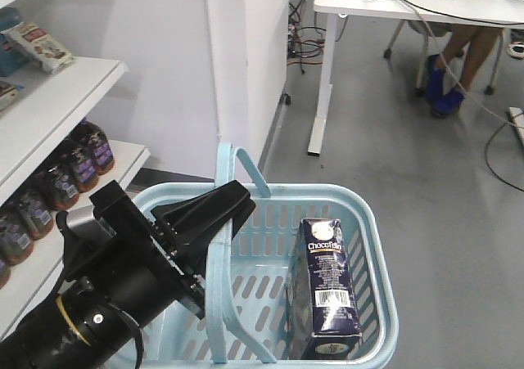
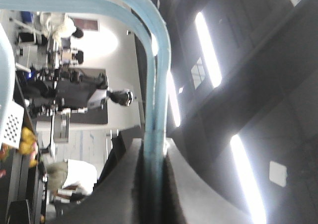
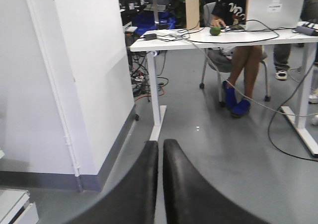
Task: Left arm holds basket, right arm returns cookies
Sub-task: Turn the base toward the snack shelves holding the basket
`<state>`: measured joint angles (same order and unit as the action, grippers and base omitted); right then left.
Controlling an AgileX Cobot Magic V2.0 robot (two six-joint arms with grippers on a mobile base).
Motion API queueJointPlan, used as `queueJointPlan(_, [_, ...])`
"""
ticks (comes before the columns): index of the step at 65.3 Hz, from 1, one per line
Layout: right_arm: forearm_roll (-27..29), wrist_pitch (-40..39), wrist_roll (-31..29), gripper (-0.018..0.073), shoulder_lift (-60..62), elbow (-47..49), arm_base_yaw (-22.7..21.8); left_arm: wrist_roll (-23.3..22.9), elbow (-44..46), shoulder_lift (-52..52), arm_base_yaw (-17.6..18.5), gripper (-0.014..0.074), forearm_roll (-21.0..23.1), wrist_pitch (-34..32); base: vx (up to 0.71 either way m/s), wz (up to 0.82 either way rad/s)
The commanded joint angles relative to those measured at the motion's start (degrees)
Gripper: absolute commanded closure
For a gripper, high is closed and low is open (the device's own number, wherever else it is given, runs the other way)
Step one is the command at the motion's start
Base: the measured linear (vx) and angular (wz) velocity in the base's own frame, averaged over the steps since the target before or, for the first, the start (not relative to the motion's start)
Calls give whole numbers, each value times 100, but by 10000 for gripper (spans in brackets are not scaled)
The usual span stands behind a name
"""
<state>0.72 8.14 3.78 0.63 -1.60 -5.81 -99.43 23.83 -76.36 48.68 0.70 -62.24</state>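
There's the left gripper clamped on the basket handle, the right gripper closed and empty, and that light, stiff cookies carton looks best pinched across its top.

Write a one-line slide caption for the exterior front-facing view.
The left arm grips the blue basket by a handle; the Chocofilo cookies carton stands inside.

Right end effector closed, empty; white desk beyond.

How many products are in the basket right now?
1: the cookies carton stands on end against the wall of the basket on the image's right. The left arm hides part of the floor, so more could lie there unseen.
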Motion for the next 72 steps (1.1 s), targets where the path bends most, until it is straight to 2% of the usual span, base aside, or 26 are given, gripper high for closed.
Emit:
queueJointPlan(1, [-41,-437,-53,565,72,-103,6,-25,159,176,37,599,40,-999,12,45])
queueJointPlan(72, [-41,-437,-53,565,72,-103,6,-25,159,176,37,599,40,-999,9,45])
